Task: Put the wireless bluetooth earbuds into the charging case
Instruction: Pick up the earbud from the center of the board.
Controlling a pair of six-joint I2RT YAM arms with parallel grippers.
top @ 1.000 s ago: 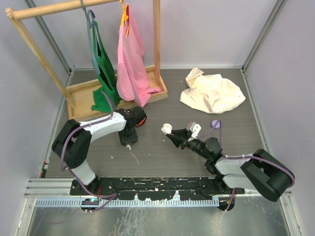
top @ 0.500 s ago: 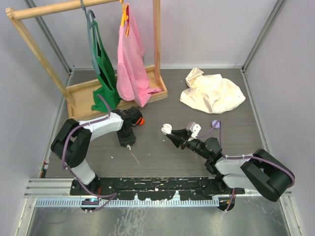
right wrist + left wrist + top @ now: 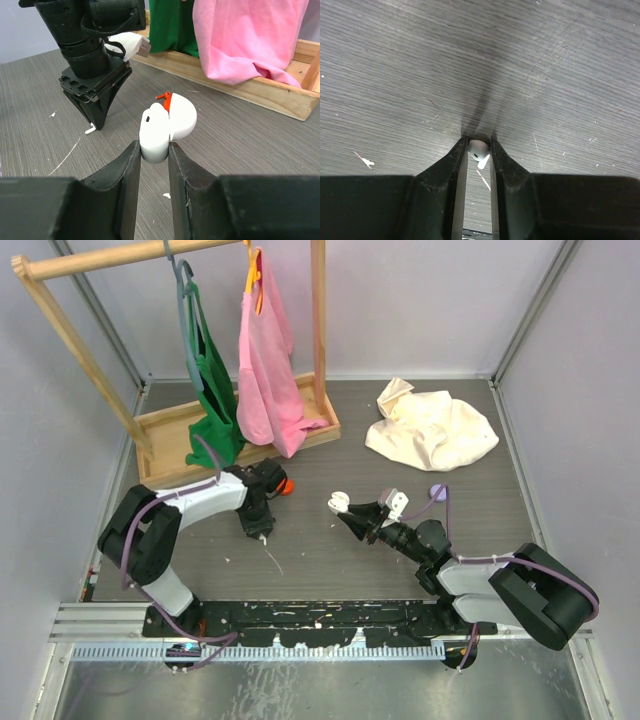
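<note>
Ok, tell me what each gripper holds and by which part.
Left gripper pinches a white earbud by its round head. Right gripper clamps the open charging case by its lower half.

earbud (image 3: 478, 149) on table (image 3: 330, 555), left | case (image 3: 167, 125) to its right | rack (image 3: 160, 422) behind earbud | cloth (image 3: 430, 425) back-right

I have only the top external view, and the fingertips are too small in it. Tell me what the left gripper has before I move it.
Observer: The left gripper is pinched on a white earbud, right at its tip.
Operator: Now check the right one.
Observer: The right gripper is clamped on the white charging case, which is hinged open.
Operator: Report whether the case is free inside.
Observer: Can't tell. A red thing lies on the table behind it.
</note>
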